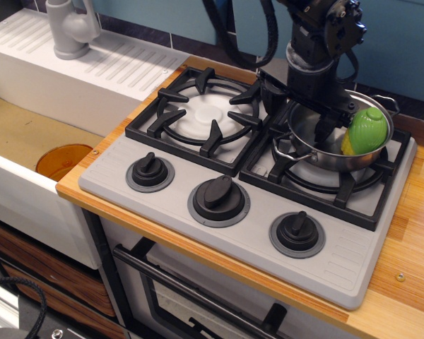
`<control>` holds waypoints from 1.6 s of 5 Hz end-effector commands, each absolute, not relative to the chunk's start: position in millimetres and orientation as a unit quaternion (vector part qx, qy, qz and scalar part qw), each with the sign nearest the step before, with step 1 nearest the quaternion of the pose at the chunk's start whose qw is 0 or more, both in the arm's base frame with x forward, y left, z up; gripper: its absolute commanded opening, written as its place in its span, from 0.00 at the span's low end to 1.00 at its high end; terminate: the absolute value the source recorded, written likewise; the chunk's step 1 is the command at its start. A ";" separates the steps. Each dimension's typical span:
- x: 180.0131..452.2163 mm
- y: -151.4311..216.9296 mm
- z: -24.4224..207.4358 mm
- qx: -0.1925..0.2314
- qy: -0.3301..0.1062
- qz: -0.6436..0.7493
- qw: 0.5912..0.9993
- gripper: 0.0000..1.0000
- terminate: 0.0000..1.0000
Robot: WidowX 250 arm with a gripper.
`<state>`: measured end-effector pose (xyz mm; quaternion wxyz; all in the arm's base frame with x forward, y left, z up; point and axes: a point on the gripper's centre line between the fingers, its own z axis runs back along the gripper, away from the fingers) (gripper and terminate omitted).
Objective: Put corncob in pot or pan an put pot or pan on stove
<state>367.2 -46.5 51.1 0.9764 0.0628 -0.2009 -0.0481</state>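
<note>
- The task looks still under way: the green corncob (pixel 366 131) lies inside the steel pot (pixel 312 147), leaning against its right wall, yellow end down.
- The pot sits on the right-hand grate of the grey stove (pixel 177 205).
- The black gripper (pixel 295 104) hangs over the pot's left rim; its jaws are spread, one finger outside the rim and one inside, clasping nothing.
- What seems left is for the arm to grip the pot and move it (a judgement, not something shown).
- Counts: one corncob, one pot, one stove with two black grates and three black knobs along its near edge.
- Also one orange disc (pixel 62 160) low in the sink (pixel 21 134) at left, and one grey tap (pixel 71 27) at far left.
</note>
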 end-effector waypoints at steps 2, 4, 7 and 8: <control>364.9 -71.2 71.3 0.071 -0.177 -0.010 0.982 0.00 0.00; 363.8 -76.8 83.2 0.070 -0.167 -0.006 0.983 0.00 0.00; 364.5 -36.4 115.1 0.071 -0.141 -0.036 0.987 0.00 0.00; 367.5 -13.9 116.0 0.070 -0.141 -0.048 0.986 0.00 0.00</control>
